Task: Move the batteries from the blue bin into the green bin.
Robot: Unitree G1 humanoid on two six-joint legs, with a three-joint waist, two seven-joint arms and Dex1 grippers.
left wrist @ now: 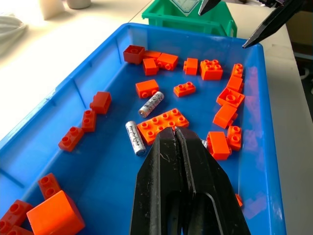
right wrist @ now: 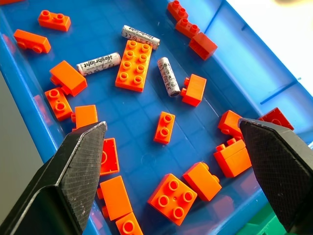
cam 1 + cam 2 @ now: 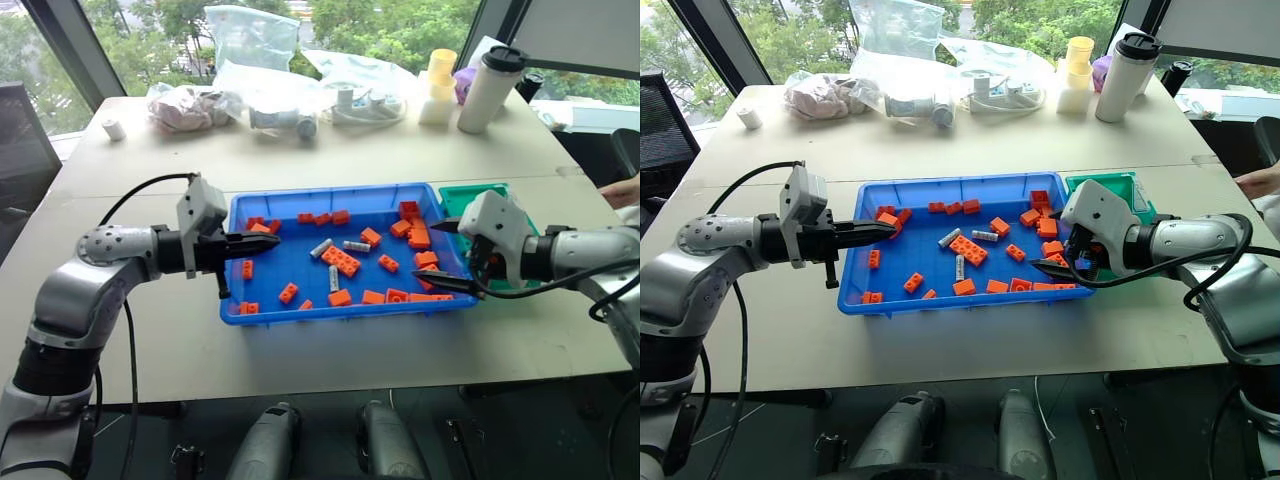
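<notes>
Fingers wide on right gripper (image 2: 178,142), left gripper (image 1: 177,147) pinched empty. Three batteries (image 2: 168,76) in blue bin (image 3: 270,300) – drop cleanly between bricks (image 2: 132,65)

Three batteries (image 2: 100,63) lie in the blue bin (image 3: 275,312) among toy bricks (image 3: 343,262), between the two grippers. The left gripper (image 3: 262,240) hangs over the bin's left end, the right gripper (image 3: 452,252) over its right end. The green bin (image 3: 462,199) stands just behind the right gripper, touching the blue bin.
</notes>
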